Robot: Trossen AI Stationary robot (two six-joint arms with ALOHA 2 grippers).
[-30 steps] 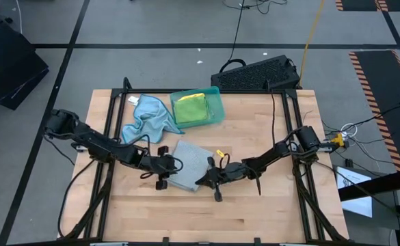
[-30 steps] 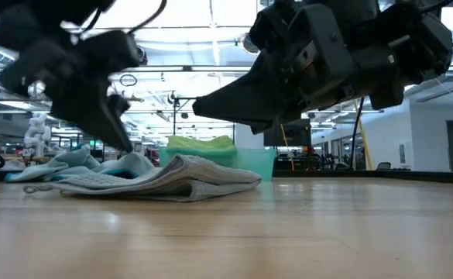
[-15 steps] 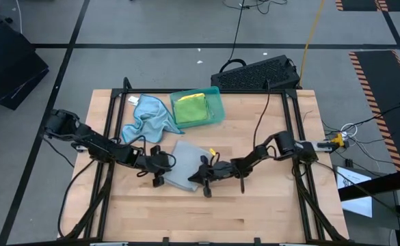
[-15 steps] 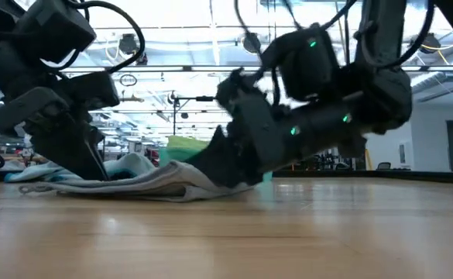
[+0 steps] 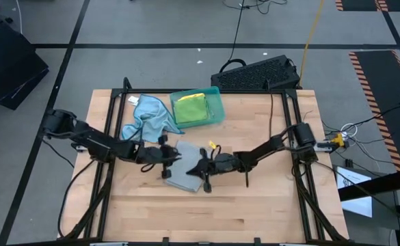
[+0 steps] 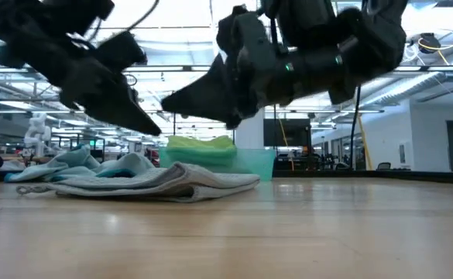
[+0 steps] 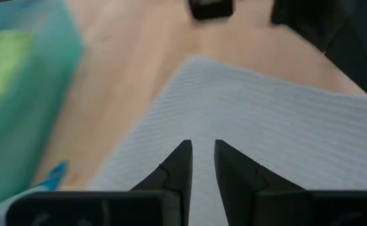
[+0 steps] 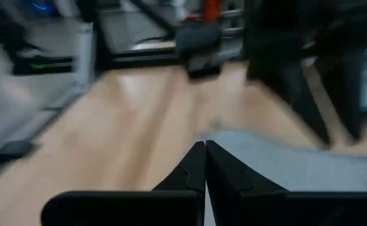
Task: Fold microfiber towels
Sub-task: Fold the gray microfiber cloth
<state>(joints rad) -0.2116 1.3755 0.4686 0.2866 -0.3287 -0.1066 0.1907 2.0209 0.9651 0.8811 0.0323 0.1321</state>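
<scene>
A folded grey towel point(image 5: 184, 164) lies flat on the wooden table, left of centre; the low view shows its folded edge point(image 6: 211, 184). My left gripper point(image 5: 175, 156) hovers over the towel's left part, its fingers a narrow gap apart point(image 7: 202, 150) with nothing between them. My right gripper point(image 5: 195, 169) hovers over the towel's right part, shut point(image 8: 205, 150). In the low view both grippers point(image 6: 152, 130) point(image 6: 168, 103) hang clear above the cloth. A crumpled light blue towel point(image 5: 148, 117) lies at the far left, and a yellow-green towel point(image 5: 191, 108) sits in the teal tray point(image 5: 217, 109).
The teal tray stands at the table's far edge, just beyond the grey towel, with the light blue towel beside it on the left. A black keyboard-like object point(image 5: 258, 74) lies off the far right corner. Bare wood spreads across the near half point(image 5: 206, 212).
Both grippers came down onto the grey towel half a second ago and have since risen clear of it. My left gripper has shifted toward the table's right and far side, my right gripper toward the left. The towel lies as it did.
</scene>
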